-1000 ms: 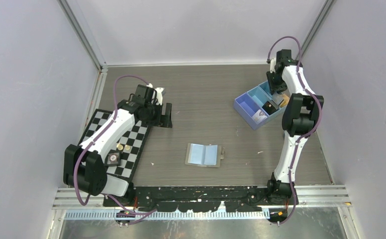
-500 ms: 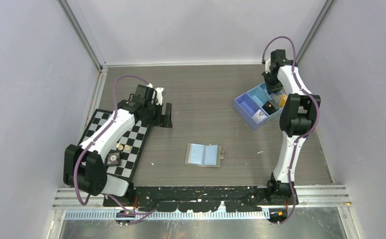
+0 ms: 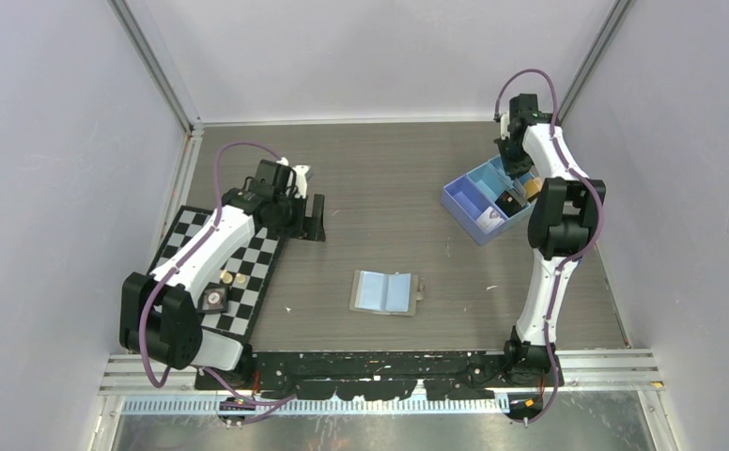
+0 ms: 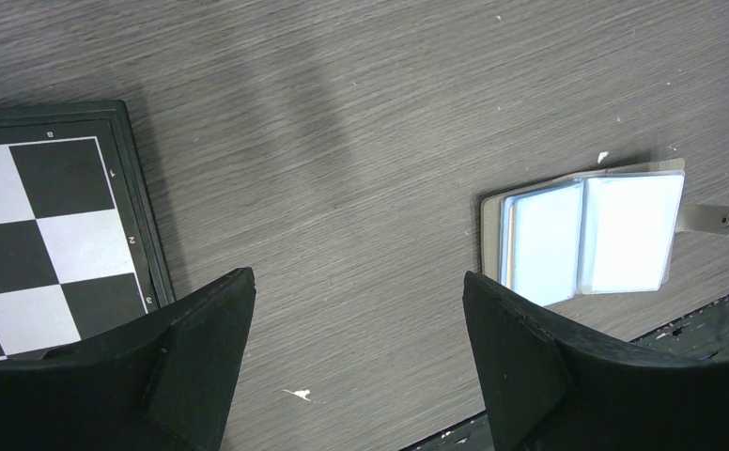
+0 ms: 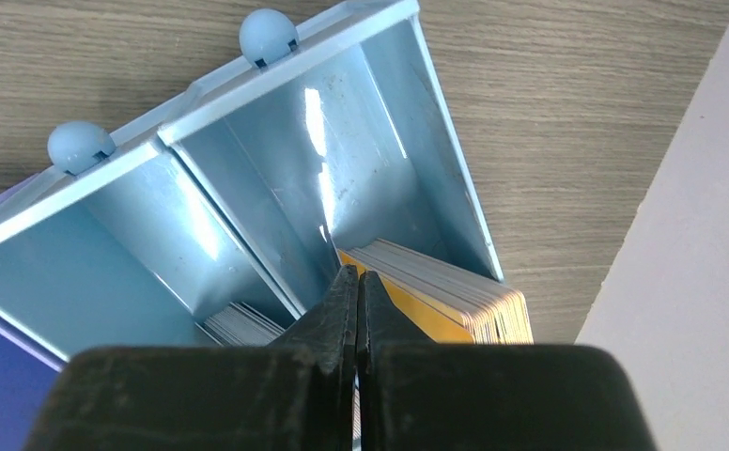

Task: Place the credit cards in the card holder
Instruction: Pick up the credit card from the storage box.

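The card holder [image 3: 386, 292] lies open on the table, pale blue inside up; it also shows in the left wrist view [image 4: 586, 235] with its snap tab at the right. A stack of orange-edged credit cards [image 5: 436, 291] leans in the far compartment of the blue tray [image 5: 248, 188], and a whitish stack [image 5: 239, 324] sits in the middle compartment. My right gripper [image 5: 358, 274] is shut, its tips at the edge of the orange-edged stack, and nothing shows beyond the tips. It hangs over the tray's far end [image 3: 511, 167]. My left gripper [image 4: 356, 282] is open and empty over bare table, left of the holder [image 3: 304, 218].
The blue three-compartment tray [image 3: 469, 202] stands at the back right near the wall. A chessboard [image 3: 239, 272] with small round pieces [image 3: 232, 278] lies at the left under my left arm; its corner shows in the left wrist view [image 4: 41, 225].
My right arm has moved slightly left over the tray's far end. The left arm and the card holder have not moved.
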Robot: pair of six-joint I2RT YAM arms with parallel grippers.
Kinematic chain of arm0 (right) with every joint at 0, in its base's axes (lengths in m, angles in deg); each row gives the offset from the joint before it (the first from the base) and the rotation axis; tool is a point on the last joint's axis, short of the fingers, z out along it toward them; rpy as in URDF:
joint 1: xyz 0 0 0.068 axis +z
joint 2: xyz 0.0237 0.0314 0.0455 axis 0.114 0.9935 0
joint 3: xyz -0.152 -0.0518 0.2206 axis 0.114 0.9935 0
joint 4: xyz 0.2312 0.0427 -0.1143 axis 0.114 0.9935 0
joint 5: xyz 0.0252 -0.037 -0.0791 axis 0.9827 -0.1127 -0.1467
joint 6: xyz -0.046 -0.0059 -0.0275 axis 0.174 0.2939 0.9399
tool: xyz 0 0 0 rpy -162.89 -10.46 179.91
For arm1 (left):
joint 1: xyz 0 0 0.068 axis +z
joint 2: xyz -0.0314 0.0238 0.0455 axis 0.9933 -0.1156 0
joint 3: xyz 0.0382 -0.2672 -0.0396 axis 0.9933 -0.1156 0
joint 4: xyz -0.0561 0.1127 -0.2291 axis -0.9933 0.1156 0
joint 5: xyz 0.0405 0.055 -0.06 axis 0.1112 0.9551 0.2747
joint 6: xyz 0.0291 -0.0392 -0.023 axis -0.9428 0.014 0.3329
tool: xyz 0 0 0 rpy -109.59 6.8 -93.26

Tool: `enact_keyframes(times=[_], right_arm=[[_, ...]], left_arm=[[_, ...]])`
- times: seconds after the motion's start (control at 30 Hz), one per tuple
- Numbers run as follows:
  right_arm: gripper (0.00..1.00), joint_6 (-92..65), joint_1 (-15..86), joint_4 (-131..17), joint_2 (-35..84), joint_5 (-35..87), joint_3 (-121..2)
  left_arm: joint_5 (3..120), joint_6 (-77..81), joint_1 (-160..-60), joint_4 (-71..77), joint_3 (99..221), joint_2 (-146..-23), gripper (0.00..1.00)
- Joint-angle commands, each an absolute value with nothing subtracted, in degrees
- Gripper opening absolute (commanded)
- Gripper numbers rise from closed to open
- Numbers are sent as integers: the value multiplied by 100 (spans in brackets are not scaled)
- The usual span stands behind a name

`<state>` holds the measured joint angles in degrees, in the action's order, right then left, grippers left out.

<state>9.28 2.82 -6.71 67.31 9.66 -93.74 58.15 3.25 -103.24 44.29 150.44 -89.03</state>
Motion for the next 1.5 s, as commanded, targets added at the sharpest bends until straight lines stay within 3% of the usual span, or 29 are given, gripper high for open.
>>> enact_keyframes(times=[0.0, 0.23, 0.63, 1.0, 1.33, 1.47], right_arm=[[1, 833, 303, -860, 5958, 663, -9271], [1, 653, 303, -1354, 5299, 192, -8987], [0, 438, 329, -1453, 4993, 502, -8919], [0, -629, 1228, -1387, 3372, 1710, -8000], [1, -1746, 2570, -1694, 2346, 3766, -6905], [1, -2153, 2924, -2159, 2287, 5105, -6283]], left_arm=[[5726, 241, -10340, 4405, 15071, -8889, 84], [5722, 241, -10340, 4407, 15078, -8869, 84], [5705, 232, -10340, 4415, 15076, -8797, 83], [4409, 60, -10455, 4033, 15005, -8625, 75], [3543, -400, -11336, 3558, 14731, -8055, 73], [3030, -432, -11514, 3236, 14552, -7748, 74]])
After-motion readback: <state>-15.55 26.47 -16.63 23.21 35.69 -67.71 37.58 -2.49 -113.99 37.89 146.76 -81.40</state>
